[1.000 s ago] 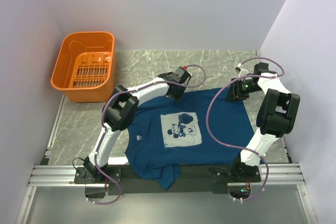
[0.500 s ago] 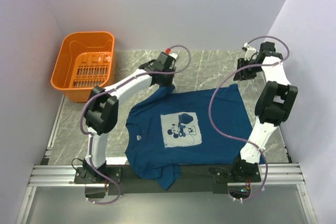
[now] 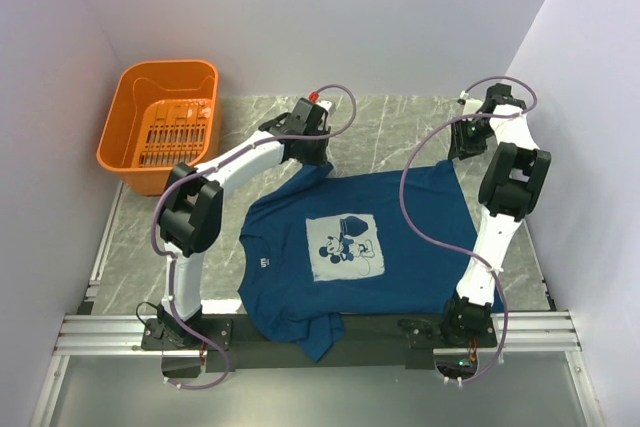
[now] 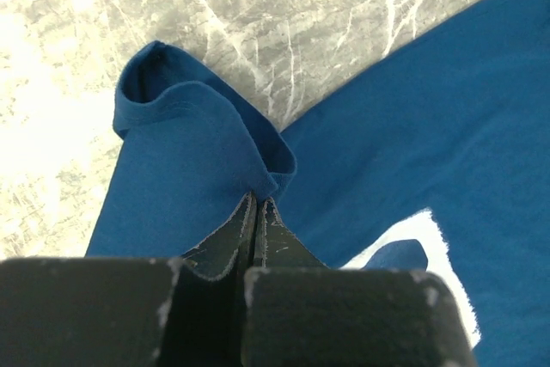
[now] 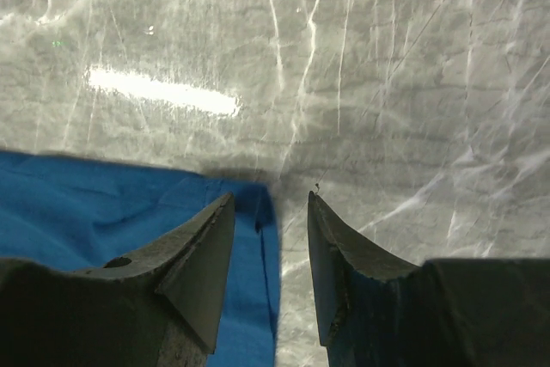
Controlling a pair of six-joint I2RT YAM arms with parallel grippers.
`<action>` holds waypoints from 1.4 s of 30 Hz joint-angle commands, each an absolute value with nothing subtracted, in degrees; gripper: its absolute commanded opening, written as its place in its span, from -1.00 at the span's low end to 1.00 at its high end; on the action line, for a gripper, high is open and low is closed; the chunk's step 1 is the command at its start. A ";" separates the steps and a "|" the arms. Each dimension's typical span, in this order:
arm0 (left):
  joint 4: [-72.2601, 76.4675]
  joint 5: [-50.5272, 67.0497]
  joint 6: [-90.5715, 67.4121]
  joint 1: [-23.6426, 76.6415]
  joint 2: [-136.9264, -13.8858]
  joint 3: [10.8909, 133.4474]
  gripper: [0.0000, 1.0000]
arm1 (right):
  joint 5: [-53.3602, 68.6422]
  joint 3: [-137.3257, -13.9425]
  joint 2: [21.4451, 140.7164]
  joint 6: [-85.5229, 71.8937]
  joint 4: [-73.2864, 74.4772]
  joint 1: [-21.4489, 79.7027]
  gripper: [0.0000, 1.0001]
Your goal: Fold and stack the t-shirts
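Observation:
One dark blue t-shirt (image 3: 410, 237) lies spread on the marble table, its white cartoon print (image 3: 345, 247) facing up. At the shirt's far left, my left gripper (image 3: 317, 155) is shut on a fold of the sleeve (image 4: 189, 152); in the left wrist view the fingertips (image 4: 256, 200) pinch the cloth, which bunches up ahead of them. My right gripper (image 3: 462, 147) hangs open over the shirt's far right corner. In the right wrist view, the shirt's edge (image 5: 262, 238) lies below the gap between the open fingers (image 5: 271, 198), untouched by either one.
An orange plastic basket (image 3: 160, 127) stands at the far left of the table. White walls close in on the left, back and right. A metal rail (image 3: 320, 332) runs along the near edge, and a shirt flap hangs over it.
My left gripper has pulled the sleeve up and slightly back, stretching that corner out. My right arm has swung out to the far right corner, and stands open above it.

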State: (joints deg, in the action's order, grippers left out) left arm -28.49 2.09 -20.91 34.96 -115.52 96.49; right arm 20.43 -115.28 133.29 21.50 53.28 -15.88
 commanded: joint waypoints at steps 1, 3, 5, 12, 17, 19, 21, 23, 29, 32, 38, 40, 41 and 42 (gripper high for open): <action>-26.98 3.69 -22.06 34.01 -113.47 96.68 -0.99 | 20.13 -118.56 134.21 21.09 53.88 -15.21 -0.07; -26.98 3.69 -22.24 33.66 -113.47 96.86 -0.99 | 20.91 -118.30 134.65 20.83 53.70 -15.12 -0.08; -27.07 3.69 -22.24 33.40 -113.38 96.94 -0.99 | 21.44 -118.04 134.82 20.83 53.79 -14.94 -0.11; -27.51 4.04 -22.59 32.96 -113.55 97.47 -0.99 | 23.55 -113.82 132.54 20.48 52.30 -14.85 -0.14; -27.69 4.04 -22.59 32.96 -113.56 97.65 -0.99 | 25.31 -111.80 131.22 19.60 51.94 -14.85 -0.12; -27.69 4.04 -22.59 32.78 -113.29 97.47 -0.99 | 25.40 -111.27 130.78 19.42 51.77 -14.85 -0.12; -27.60 4.04 -22.68 32.70 -113.03 97.47 -0.99 | 25.23 -110.39 130.69 19.25 51.68 -14.85 -0.12; -27.60 4.04 -22.68 32.78 -112.85 97.38 -0.99 | 25.31 -109.26 130.08 19.07 51.07 -14.85 -0.13; -27.86 3.69 -22.68 32.26 -112.06 97.38 -0.99 | 26.54 -108.98 127.54 18.11 49.13 -14.94 -0.60; -28.12 3.34 -22.50 31.82 -111.80 97.91 -0.99 | 26.63 -108.20 125.51 17.49 46.85 -14.94 -0.80; -28.39 1.94 -21.97 30.06 -108.73 98.35 -0.99 | 27.59 -102.67 116.30 17.40 40.61 -14.94 -1.00; -28.39 1.50 -21.80 29.01 -107.41 98.26 -0.99 | 28.82 -99.78 113.83 18.10 38.85 -15.03 -1.00; -28.39 1.06 -21.45 28.13 -106.10 98.44 -0.99 | 30.39 -98.89 111.38 18.98 38.33 -15.03 -1.00; -28.48 0.79 -21.18 27.60 -105.39 98.52 -0.99 | 31.37 -98.01 110.05 19.51 37.97 -15.12 -1.00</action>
State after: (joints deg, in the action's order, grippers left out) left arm -29.06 2.55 -21.98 29.52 -111.79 96.49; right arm 27.68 -99.63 116.66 17.96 43.07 -15.25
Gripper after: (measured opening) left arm 0.013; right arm 0.011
